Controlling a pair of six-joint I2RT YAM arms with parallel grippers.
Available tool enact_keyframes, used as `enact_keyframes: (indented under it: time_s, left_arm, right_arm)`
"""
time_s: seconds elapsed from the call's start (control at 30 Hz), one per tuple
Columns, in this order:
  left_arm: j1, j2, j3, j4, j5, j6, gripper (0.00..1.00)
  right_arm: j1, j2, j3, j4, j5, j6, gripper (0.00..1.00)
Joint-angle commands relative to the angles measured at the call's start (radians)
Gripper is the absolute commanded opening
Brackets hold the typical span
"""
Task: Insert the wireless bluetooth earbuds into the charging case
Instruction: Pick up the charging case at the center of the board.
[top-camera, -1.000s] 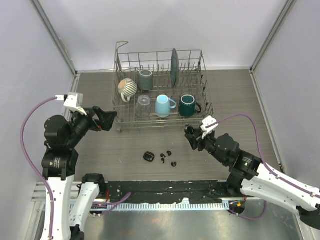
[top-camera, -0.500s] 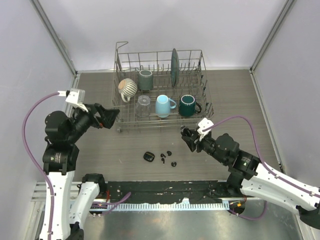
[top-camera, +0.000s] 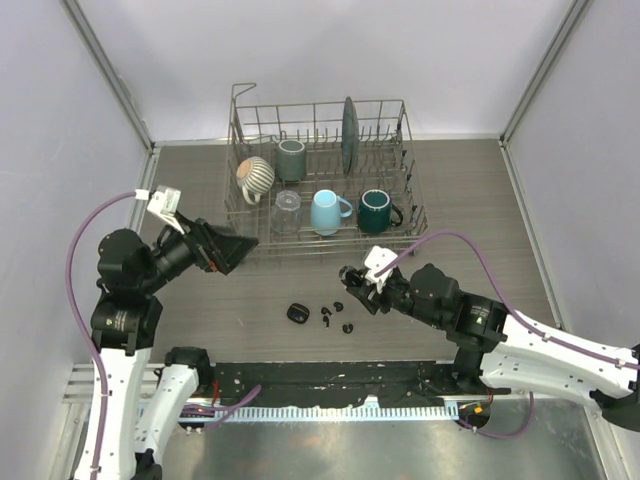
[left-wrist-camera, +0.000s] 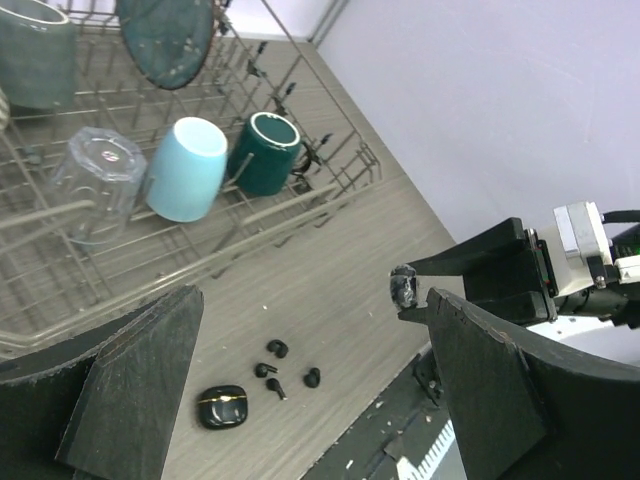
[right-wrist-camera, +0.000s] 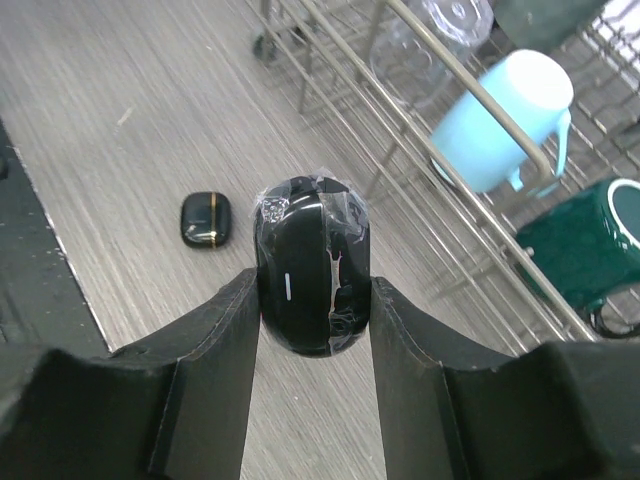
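In the top view the left gripper (top-camera: 245, 254) hangs above the wood-grain table (top-camera: 470, 200) just in front of the wire dish rack (top-camera: 318, 103), its jaws spread wide with nothing between them. The right gripper (top-camera: 352, 287) reaches in from the other side, its jaws clamped on a black oval case (top-camera: 348, 281) lifted off the surface. Four earbuds (top-camera: 325, 316) lie loose on the table near the front edge, close together but apart from one another, and a second black case (top-camera: 296, 313) sits just beside them on the left. The rack holds a light blue mug (top-camera: 326, 212), a dark green mug (top-camera: 375, 211), a clear glass (top-camera: 286, 212), a grey mug (top-camera: 291, 158), a striped mug (top-camera: 256, 175) and an upright dark plate (top-camera: 349, 122). From the left wrist, the two wide-set fingers frame the four earbuds and the second case on the table below, all untouched; the right gripper enters at the right edge with a bit of crinkled clear wrap showing at its tip. From the right wrist, both pads press the sides of the oval case, which stands on end between them and is bound in clear plastic wrap; the second case, marked with a thin gold line, lies flat on the table beyond it to the left, and the rack with the blue and green mugs fills the upper right.
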Motion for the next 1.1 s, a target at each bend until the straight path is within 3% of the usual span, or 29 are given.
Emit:
enact_keyframes:
  time_s: [0.0,0.1,0.33,0.43,0.67,1.07]
  left_arm:
    - [-0.041,-0.002,-0.014,0.058,0.037,-0.069,1.0]
    - [-0.117,0.015,-0.031,0.088,-0.001,-0.095,0.99]
    - [-0.5,0.121,-0.061,0.104,-0.3,-0.06,0.96]
    - [-0.608,0.173,-0.066,0.137,-0.36,-0.051,0.95]
    - [-0.705,0.265,-0.083,0.19,-0.394,-0.049,0.92]
    - [-0.766,0.377,-0.106,0.352,-0.319,-0.076,0.84]
  right_arm:
    - [0.058,-0.014,0.026,0.108,0.003,-0.055,0.01]
    - [0.107,0.008,0.004,0.167,0.016,-0.06,0.01]
    - [0.251,0.1,0.003,0.268,0.167,-0.109,0.01]
    - [0.277,0.121,-0.006,0.311,0.232,-0.101,0.01]
    - [0.285,0.117,-0.051,0.44,0.367,-0.048,0.01]
    - [0.285,0.058,-0.109,0.498,0.408,-0.039,0.01]
